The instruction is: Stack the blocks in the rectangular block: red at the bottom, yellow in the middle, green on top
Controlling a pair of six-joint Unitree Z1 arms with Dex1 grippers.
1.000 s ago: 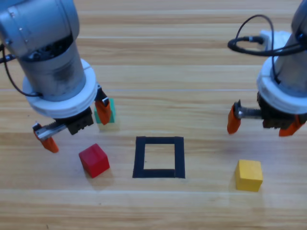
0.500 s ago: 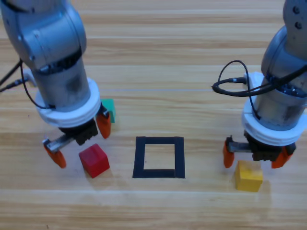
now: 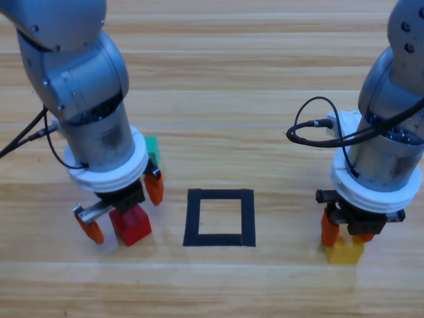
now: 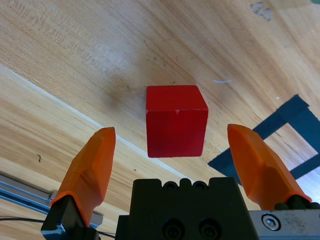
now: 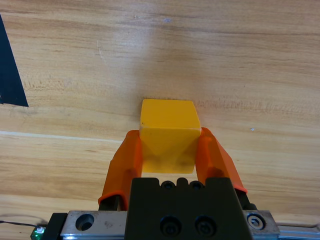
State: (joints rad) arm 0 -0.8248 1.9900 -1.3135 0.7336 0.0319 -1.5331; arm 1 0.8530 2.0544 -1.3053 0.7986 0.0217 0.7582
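The red cube (image 3: 132, 226) (image 4: 176, 120) rests on the wood left of the rectangular block (image 3: 192, 218), a black tape outline with bare wood inside. My left gripper (image 3: 122, 209) (image 4: 171, 132) is open and low over the red cube, one jaw on each side with gaps. Right of the outline, my right gripper (image 3: 347, 233) (image 5: 167, 137) is shut on the yellow cube (image 3: 344, 251) (image 5: 167, 134), both jaws pressed against its sides. The green cube (image 3: 153, 148) sits behind the left arm, partly hidden.
A corner of the tape outline shows in the left wrist view (image 4: 287, 112) and its edge in the right wrist view (image 5: 10, 75). A black cable (image 3: 311, 129) loops off the right arm. Bare wood lies inside the outline and around it.
Both arms came forward and down. The left gripper moved from beside the green cube to straddle the red one. The right gripper dropped onto the yellow cube and closed on it.
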